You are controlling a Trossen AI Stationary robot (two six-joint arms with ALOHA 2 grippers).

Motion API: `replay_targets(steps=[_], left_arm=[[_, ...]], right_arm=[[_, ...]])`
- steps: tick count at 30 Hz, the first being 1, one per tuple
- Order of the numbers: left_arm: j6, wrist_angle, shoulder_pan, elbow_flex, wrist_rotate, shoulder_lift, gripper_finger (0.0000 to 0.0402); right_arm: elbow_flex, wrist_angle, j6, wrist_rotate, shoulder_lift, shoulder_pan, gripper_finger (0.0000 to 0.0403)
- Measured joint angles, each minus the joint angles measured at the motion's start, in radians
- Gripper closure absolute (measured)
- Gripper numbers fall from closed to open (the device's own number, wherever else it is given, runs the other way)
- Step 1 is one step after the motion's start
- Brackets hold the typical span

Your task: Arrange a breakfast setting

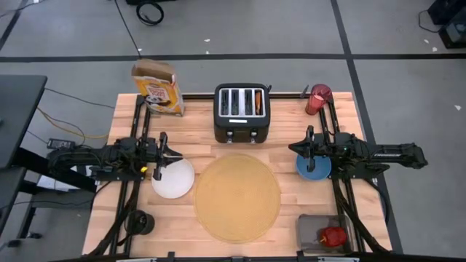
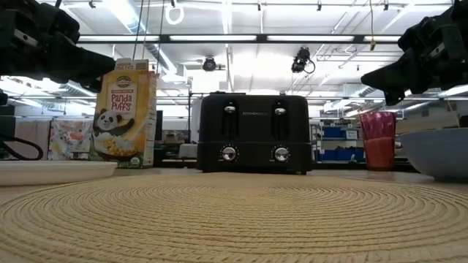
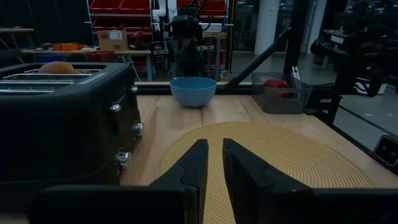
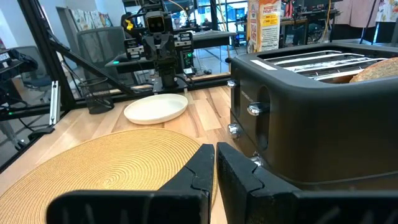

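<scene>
The round tan placemat (image 1: 237,196) lies at the table's middle front. The white plate (image 1: 173,178) rests flat to its left, and the blue bowl (image 1: 313,168) stands to its right. The red cup (image 1: 318,99) stands upright at the far right. The red apple (image 1: 333,235) lies in a clear bin at the near right. The spoon does not show. My left gripper (image 1: 162,156) hovers over the plate's far left rim, with its fingers (image 3: 198,163) all but shut and empty. My right gripper (image 1: 309,151) hovers over the bowl's far rim, shut and empty; it also shows in the right wrist view (image 4: 215,163).
The black four-slot toaster (image 1: 242,113) stands behind the placemat with toast in one slot. The cereal box (image 1: 156,87) stands at the far left corner. A black round holder (image 1: 138,223) sits at the near left. The clear bin (image 1: 309,227) sits at the near right.
</scene>
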Motion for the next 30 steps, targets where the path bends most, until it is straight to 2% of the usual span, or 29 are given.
replay_targets(steps=[7, 12, 15, 18, 23, 26, 30], left_arm=[[0.0, 0.0, 0.0, 0.0, 0.0, 0.0, 0.0344], [0.0, 0.0, 0.0, 0.0, 0.0, 0.0, 0.0344], [0.0, 0.0, 0.0, 0.0, 0.0, 0.0, 0.0344], [0.0, 0.0, 0.0, 0.0, 0.0, 0.0, 0.0344], [0.0, 0.0, 0.0, 0.0, 0.0, 0.0, 0.0344], [0.0, 0.0, 0.0, 0.0, 0.0, 0.0, 0.0344], [0.0, 0.0, 0.0, 0.0, 0.0, 0.0, 0.0344]], right_arm=[[0.0, 0.0, -0.001, 0.0, 0.0, 0.0, 0.0373], [0.0, 0.033, -0.286, 0.046, 0.0, -0.001, 0.0373], [0.0, 0.049, -0.325, 0.053, 0.0, -0.001, 0.0373], [0.0, 0.058, -0.3, 0.053, 0.0, -0.001, 0.0373], [0.0, 0.168, -0.101, 0.043, 0.004, -0.001, 0.0373], [0.001, 0.254, 0.033, 0.116, 0.006, -0.001, 0.0373], [0.07, 0.229, -0.002, 0.079, 0.041, 0.012, 0.0373]])
